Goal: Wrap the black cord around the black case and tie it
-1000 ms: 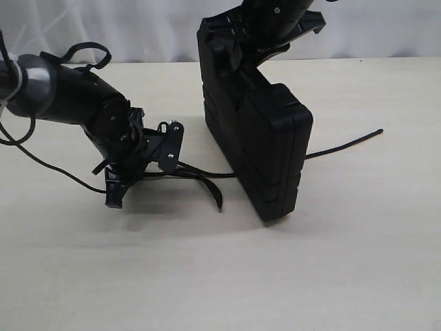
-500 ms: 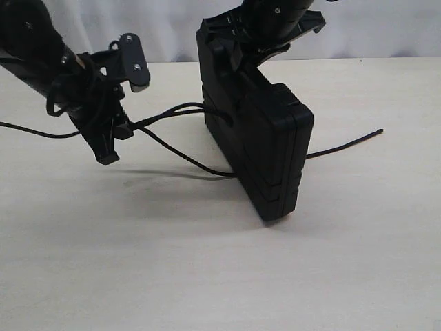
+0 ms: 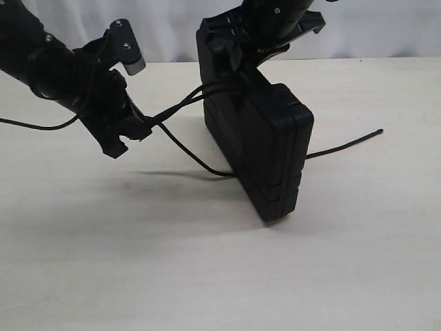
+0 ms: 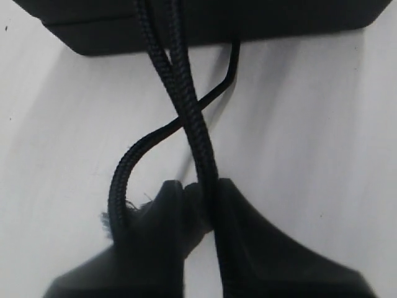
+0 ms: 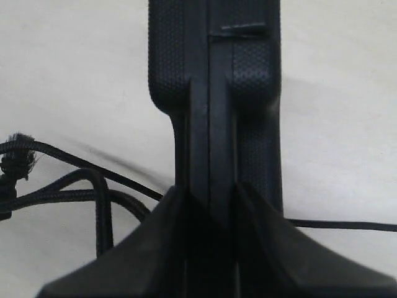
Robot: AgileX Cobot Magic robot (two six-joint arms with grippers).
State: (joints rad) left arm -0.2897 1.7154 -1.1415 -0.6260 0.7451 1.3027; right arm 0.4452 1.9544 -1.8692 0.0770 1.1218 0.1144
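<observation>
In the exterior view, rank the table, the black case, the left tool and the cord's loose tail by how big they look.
1. table
2. black case
3. left tool, by area
4. black cord, its loose tail: stretches about as long as the tool, but far thinner

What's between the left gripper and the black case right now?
Only black cord strands, crossing over bare table; the left wrist view shows it best.
</observation>
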